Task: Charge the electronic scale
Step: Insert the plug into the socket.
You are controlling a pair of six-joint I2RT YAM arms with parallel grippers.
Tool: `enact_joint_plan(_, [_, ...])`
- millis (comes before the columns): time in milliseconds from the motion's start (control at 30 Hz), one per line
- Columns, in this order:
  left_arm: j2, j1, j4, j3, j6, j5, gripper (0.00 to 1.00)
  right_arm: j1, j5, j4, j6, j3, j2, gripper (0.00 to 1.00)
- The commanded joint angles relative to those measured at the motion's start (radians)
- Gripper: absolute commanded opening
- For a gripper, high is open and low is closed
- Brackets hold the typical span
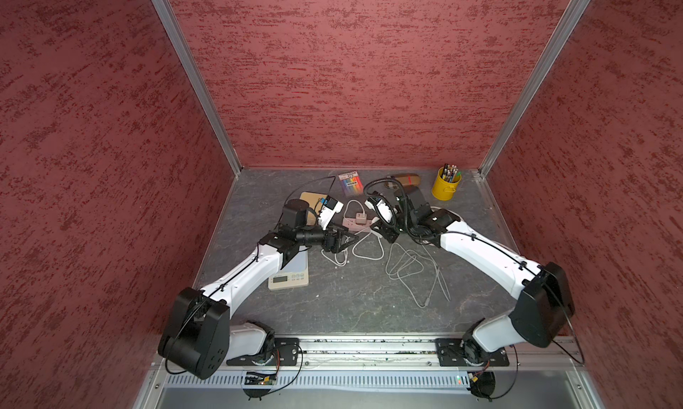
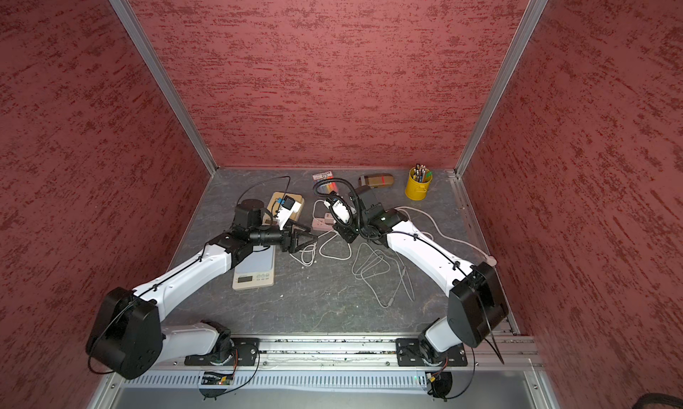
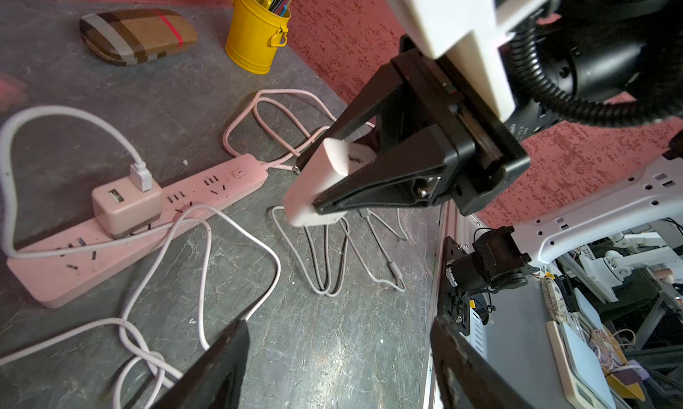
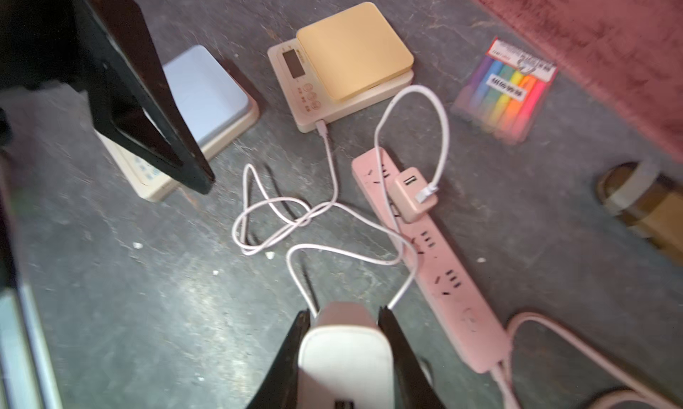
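A yellow metal bucket (image 1: 445,189) crammed with pencils (image 1: 450,172) sits right of centre in both top views. Just left of it lies a brown plaid fabric pouch (image 1: 410,179). Further left is a clear pack of rainbow-coloured highlighters (image 1: 350,184).

- Three walls close the space in: a back wall (image 1: 351,74), a left wall (image 1: 92,129) and a right wall (image 1: 610,129), all mottled dark red with a rough texture.
- Aluminium corner posts (image 1: 192,74) run up where the walls meet.
- The tabletop (image 1: 351,307) is dark grey and stone-like, with pale veins.
- A metal rail (image 1: 369,348) crosses the front edge, with a slotted grey strip (image 1: 351,380) just below it.
- The light is even and soft, and the shadows are faint.
- In the left wrist view, a cluttered workshop (image 3: 610,285) shows past the table's edge.
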Motion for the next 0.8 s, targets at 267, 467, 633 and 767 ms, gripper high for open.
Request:
enact_joint_plan(267, [0.026, 0.010, -0.021, 0.030, -0.131, -0.154, 0.76, -0.120, -0.181, 0.058, -0.374, 0.040, 0.145, 0.00])
enact_joint_plan(467, [0.062, 0.009, -0.007, 0.030, -0.142, -0.138, 0.76, -0.173, -0.233, 0.107, -0.446, 0.042, 0.213, 0.00])
enact_joint_plan(633, [0.091, 0.001, 0.017, 0.025, -0.145, -0.140, 0.76, -0.204, -0.266, 0.048, -0.519, 0.101, 0.289, 0.00])
enact_joint_plan(767, [0.132, -0.029, 0.022, 0.036, -0.140, -0.153, 0.75, -0.230, -0.303, 0.015, -0.567, 0.147, 0.346, 0.00])
